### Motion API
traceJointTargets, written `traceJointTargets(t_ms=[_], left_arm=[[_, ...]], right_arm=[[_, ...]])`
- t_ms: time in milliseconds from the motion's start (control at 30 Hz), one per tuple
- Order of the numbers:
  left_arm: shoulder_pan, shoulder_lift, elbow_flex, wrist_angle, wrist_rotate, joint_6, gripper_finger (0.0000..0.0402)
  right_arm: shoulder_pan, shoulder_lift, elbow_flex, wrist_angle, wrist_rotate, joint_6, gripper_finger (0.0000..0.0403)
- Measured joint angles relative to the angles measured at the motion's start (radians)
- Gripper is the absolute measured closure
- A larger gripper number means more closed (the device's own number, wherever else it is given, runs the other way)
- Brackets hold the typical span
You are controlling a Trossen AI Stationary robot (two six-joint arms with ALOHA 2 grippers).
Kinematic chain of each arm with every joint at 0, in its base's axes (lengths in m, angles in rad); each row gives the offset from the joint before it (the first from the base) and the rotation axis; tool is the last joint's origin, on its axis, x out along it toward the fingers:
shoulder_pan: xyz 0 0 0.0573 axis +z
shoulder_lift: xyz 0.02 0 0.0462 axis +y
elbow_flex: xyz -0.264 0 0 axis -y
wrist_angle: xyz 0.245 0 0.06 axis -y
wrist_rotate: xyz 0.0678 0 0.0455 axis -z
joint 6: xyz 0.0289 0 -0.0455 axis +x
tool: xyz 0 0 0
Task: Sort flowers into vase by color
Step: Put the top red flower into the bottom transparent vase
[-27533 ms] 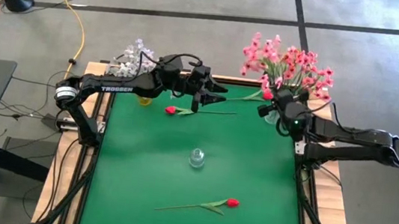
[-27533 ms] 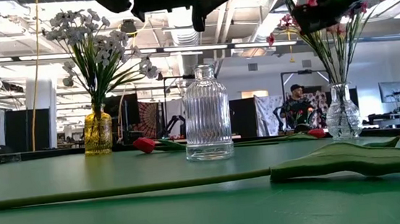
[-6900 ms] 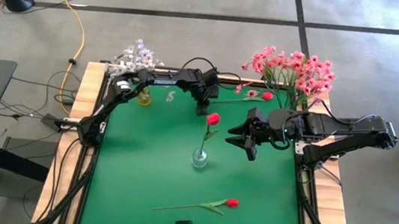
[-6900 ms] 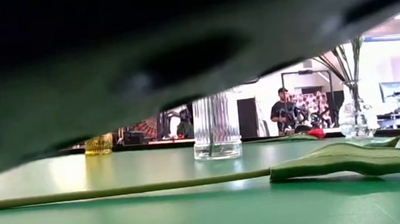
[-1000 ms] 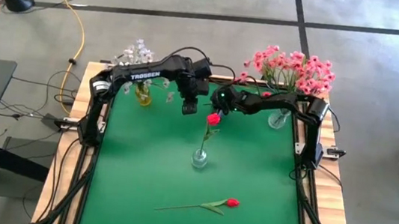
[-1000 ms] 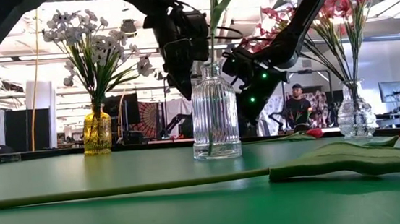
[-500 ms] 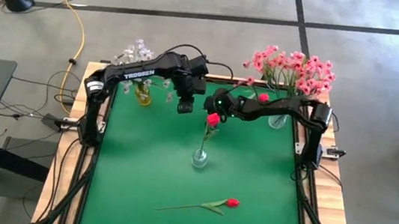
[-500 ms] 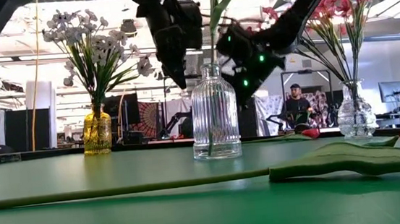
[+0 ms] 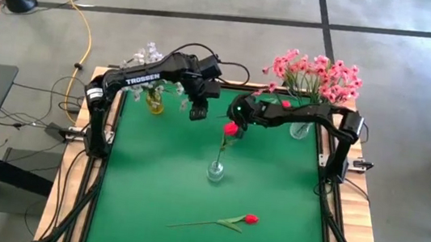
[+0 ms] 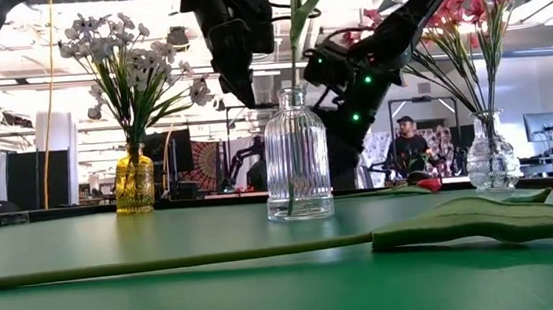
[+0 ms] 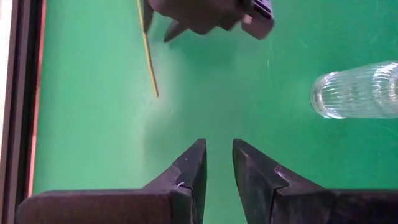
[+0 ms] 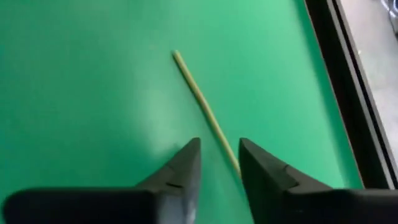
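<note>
1. Green table (image 9: 152, 179): open felt from 7 to 11 o'clock of the centre.
2. Centre: clear ribbed vase (image 9: 215, 171) with upright red flower (image 9: 230, 128); blocks passage overhead.
3. 6 o'clock: loose red flower (image 9: 220, 219) lying flat.
4. 12 o'clock: left gripper (image 9: 196, 114) and right gripper (image 9: 237, 120) crowd the space.
5. 11 o'clock: yellow vase (image 9: 155, 104).
6. 1 o'clock: pink flower vase (image 9: 300, 129).

Three vases — yellow (image 10: 134, 183), ribbed clear (image 10: 296, 154), round clear (image 10: 490, 164). Three red buds (image 9: 231, 128) — one standing in a vase, two lying. One white cluster (image 9: 148, 58), one pink spray (image 9: 316, 72).
</note>
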Motion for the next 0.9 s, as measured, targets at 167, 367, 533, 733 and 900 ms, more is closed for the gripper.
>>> traceJointTargets(t_ms=[167, 367, 533, 733, 900], left_arm=[[-0.004, 0.0, 0.0, 0.0, 0.001, -0.019, 0.0336], [-0.006, 0.0, 0.0, 0.001, 0.001, -0.039, 0.0336], [-0.008, 0.0, 0.0, 0.007, 0.001, -0.051, 0.0336], [-0.008, 0.0, 0.0, 0.016, 0.001, -0.051, 0.0336], [-0.008, 0.0, 0.0, 0.019, 0.001, -0.05, 0.0336]], right_arm=[[-0.06, 0.002, 0.001, -0.088, 0.0, -0.071, 0.0205], [-0.122, 0.003, 0.001, -0.169, -0.046, -0.151, 0.0176], [-0.168, 0.002, 0.002, -0.236, -0.141, -0.152, 0.0181], [-0.155, 0.002, 0.002, -0.25, -0.143, -0.153, 0.0252], [-0.118, 0.002, 0.0, -0.225, -0.128, -0.157, 0.0369]])
